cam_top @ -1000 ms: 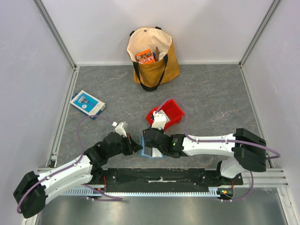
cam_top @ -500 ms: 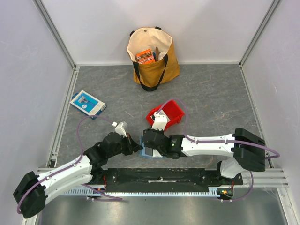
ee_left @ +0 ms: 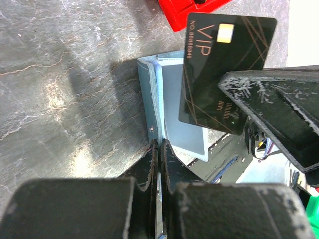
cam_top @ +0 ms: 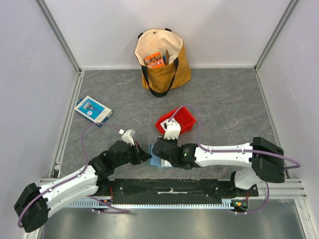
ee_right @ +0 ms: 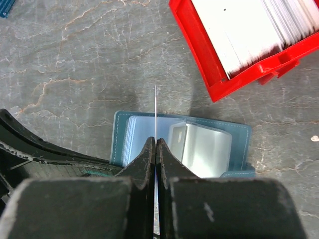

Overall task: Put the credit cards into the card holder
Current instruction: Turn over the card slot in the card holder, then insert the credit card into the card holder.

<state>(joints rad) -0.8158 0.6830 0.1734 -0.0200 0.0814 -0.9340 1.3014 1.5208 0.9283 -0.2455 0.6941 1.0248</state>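
**Bimanual card-loading cell, three views.** Grey stone-patterned table enclosed by white walls. In the overhead view a tan tote stands at 12 o'clock, a blue-and-white box lies at 10 o'clock, and a red bin sits near the centre. The bin holds white cards packed on edge.

The wallet lies open at 6 o'clock, close to the arm bases. It is at 7 o'clock of the bin and apart from it. Clear pocket sleeves rise from its inner faces.

Left gripper: jaws pressed together, apparently pinching the wallet's cover edge at the wallet's 9 o'clock side.

Right gripper: jaws pressed together on one end of a dark card lettered "VIP" with a gold chip. The card is held on edge over the open wallet and shows only as a thin line in the right wrist view. Whether its free edge has entered a sleeve cannot be told.
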